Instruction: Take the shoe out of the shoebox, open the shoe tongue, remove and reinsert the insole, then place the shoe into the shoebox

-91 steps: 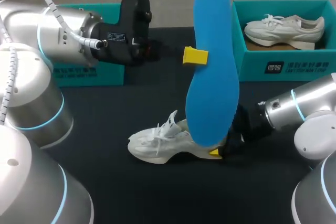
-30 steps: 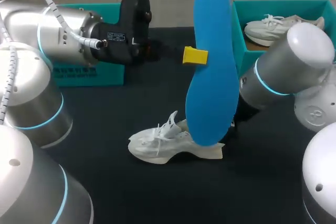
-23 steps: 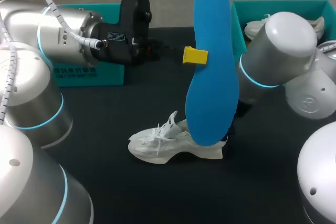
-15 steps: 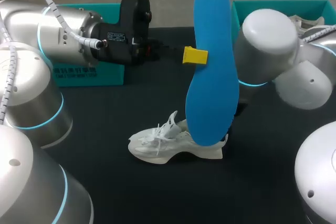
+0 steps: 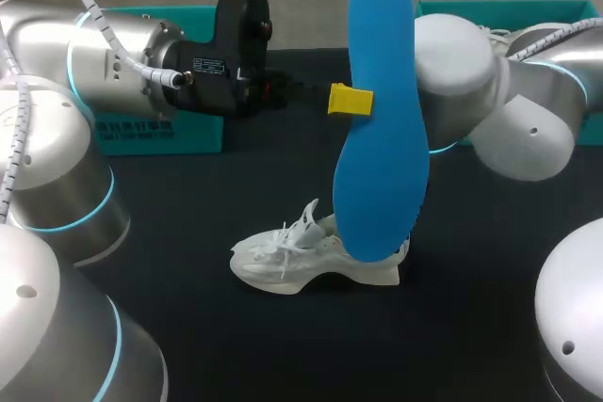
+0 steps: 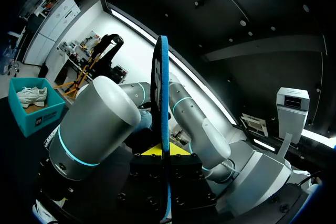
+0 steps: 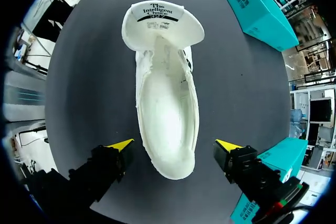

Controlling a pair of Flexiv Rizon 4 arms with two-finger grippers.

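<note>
Left fingers [image 6: 163, 152] pinch insole [image 5: 377, 120] upright, well above bench [image 5: 188, 214]. Shoe [image 7: 165, 98] lies on the bench under spread right fingers [image 7: 175, 145], heel nearest, long axis running sideways.

Blue insole [image 5: 382, 120] held upright in air, pinched in left pincer [image 5: 350, 100]; in head view it screens heel of shoe [image 5: 311, 259]. Right arm [image 5: 490, 91], bulky elbow just behind insole, covers most of right shoebox [image 5: 577, 8]. Left shoebox [image 5: 160, 134] walls off rear left. Bare table [image 5: 236, 345] free in front of shoe and off its toe. Right wrist view: right pincer [image 7: 175, 143] spread wide, fingers flank heel, strip of table each side; shoe mouth unobstructed from above.
</note>
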